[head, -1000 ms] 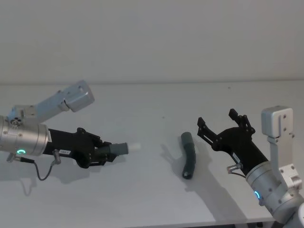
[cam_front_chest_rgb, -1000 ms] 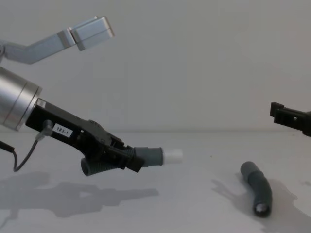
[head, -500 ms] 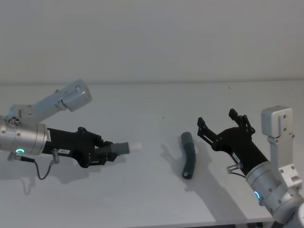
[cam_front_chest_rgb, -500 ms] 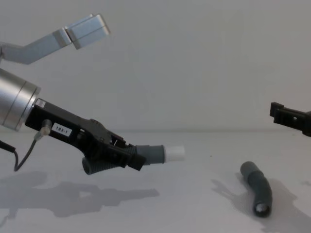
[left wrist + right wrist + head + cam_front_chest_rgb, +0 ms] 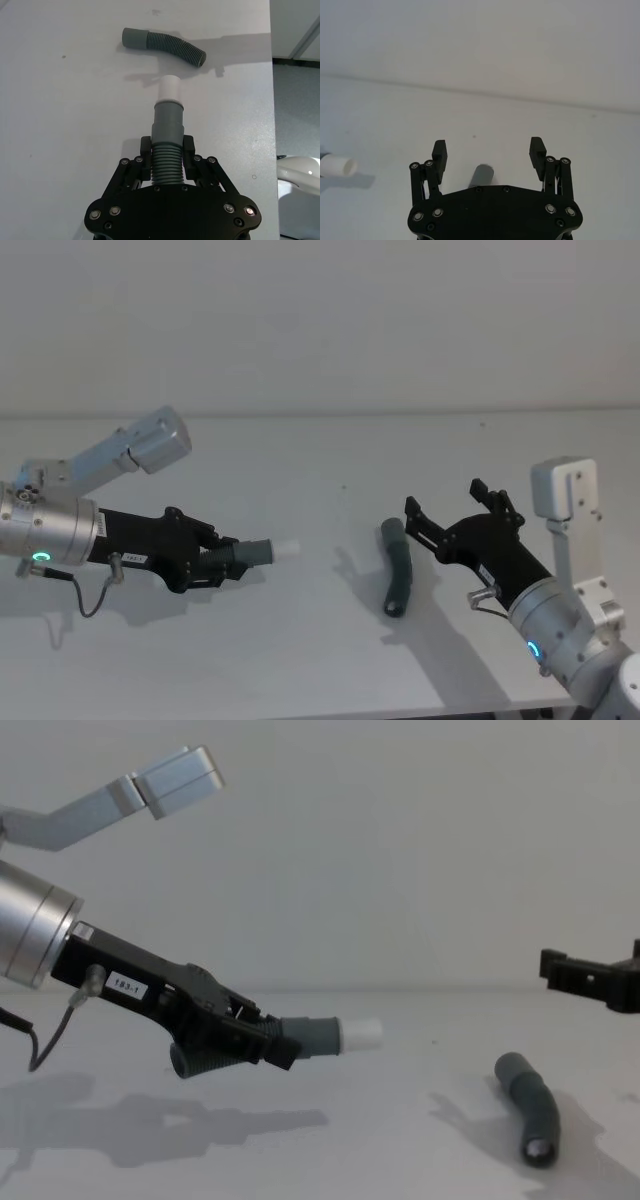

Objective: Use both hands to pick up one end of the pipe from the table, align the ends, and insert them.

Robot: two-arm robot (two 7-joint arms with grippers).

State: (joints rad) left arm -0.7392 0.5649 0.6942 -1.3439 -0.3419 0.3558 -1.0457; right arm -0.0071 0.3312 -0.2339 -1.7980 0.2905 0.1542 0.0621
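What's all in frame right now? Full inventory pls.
hose piece with white tip: 1, dark grey with a white plug end, held in the left gripper, off the table, tip pointing toward the other piece.
loose hose piece: 1, dark grey, slightly bent, lying on the table right of centre.
table: 1, whitish-grey, under everything.
left gripper: 1, black, at the left, fingers shut on the ribbed part.
right gripper: 1, black, at the right, fingers open, raised beside the loose hose piece, not touching it.
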